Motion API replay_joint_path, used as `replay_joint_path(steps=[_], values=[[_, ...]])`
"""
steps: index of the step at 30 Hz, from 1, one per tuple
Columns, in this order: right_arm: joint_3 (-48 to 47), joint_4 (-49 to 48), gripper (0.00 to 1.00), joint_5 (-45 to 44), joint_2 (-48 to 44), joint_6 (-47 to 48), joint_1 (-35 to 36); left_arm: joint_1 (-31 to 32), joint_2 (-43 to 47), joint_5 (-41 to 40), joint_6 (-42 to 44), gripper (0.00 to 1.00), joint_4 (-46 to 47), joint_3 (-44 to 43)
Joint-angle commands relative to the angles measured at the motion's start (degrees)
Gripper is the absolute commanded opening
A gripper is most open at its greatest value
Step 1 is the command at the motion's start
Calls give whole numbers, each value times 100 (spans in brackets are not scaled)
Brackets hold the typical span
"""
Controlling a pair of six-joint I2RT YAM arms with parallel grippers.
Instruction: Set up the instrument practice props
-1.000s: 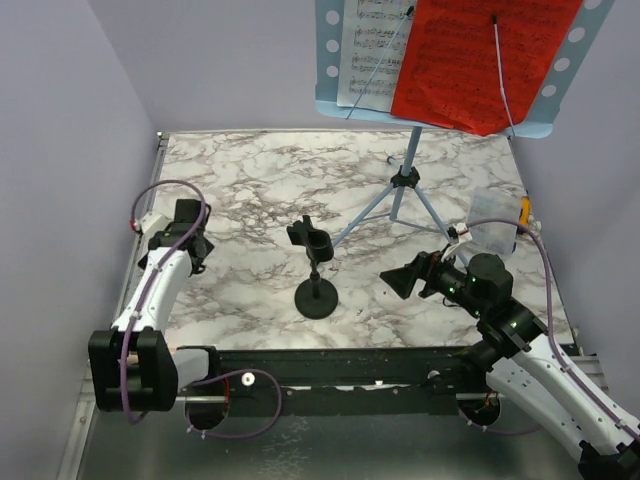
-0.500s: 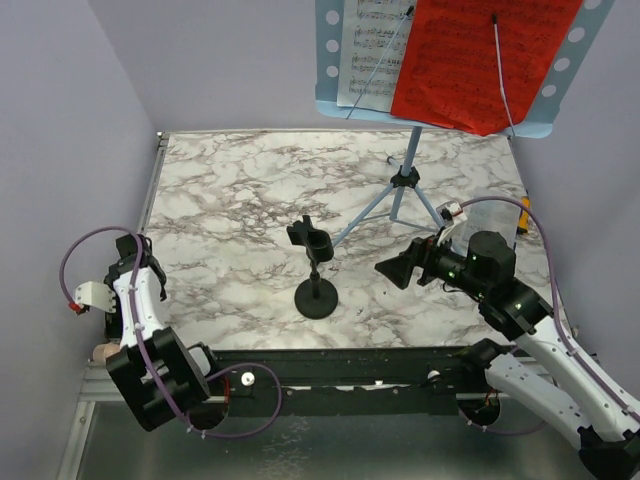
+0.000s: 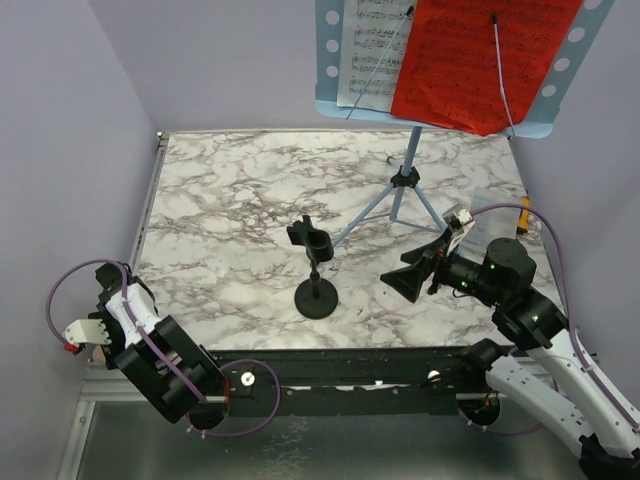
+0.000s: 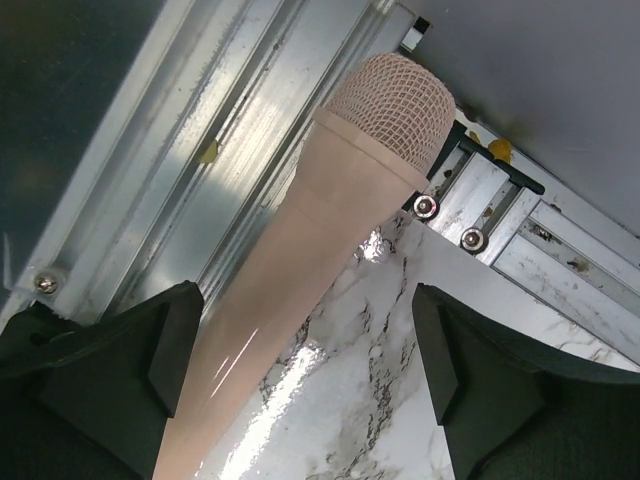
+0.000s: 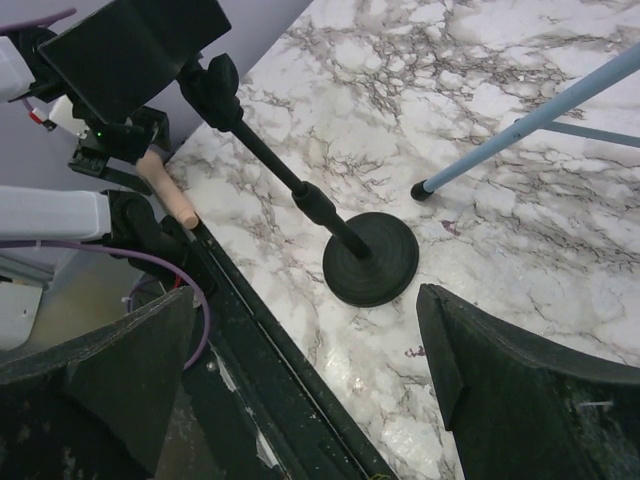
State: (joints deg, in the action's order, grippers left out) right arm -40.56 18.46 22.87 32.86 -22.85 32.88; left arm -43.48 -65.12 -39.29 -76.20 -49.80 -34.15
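1. mic [image 4: 340, 190]: lies at the table's [image 3: 230, 190] 8 o'clock corner, head on the metal rail [image 4: 200, 150]. my left gripper [image 4: 305, 350] straddles it, jaws apart.
2. mic stand [image 3: 317, 285]: upright, centre.
3. music stand [image 3: 400, 190]: 1 o'clock, carrying white sheet [image 3: 365, 50] and red sheet [image 3: 470, 60].
4. right gripper [image 3: 400, 283]: 4 o'clock, jaws wide apart, beside the mic stand.

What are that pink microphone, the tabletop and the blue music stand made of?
The pinkish-beige microphone looks like smooth plastic with a faint sheen, and has a woven mesh head. The marble-patterned tabletop is glossy and mirrors the lights: stone or printed laminate, unclear. The light blue perforated music stand seems painted sheet metal or plastic: a thin plate with punched holes.
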Motion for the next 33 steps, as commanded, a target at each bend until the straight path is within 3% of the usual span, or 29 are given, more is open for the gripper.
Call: replay_joint_path(steps=[1,6,9,18,23,26,33], values=[[-323,424,100,214,-23,433,-12,-227,314,586,238,97,972,406],[-569,656,100,139,-81,658,-10,-236,450,804,279,94,1282,671],[-587,668,100,134,-156,686,-10,-243,593,743,185,83,1282,727],[-577,737,100,70,-324,665,-10,-242,1072,935,-220,64,1185,963],[-645,787,100,40,-277,677,-12,-242,1234,1446,-365,53,1104,867],[-672,800,100,0,-247,659,-10,-242,1179,1862,-579,40,1042,771],[-590,704,100,-259,-166,541,-10,-94,789,2633,-682,27,1004,266]])
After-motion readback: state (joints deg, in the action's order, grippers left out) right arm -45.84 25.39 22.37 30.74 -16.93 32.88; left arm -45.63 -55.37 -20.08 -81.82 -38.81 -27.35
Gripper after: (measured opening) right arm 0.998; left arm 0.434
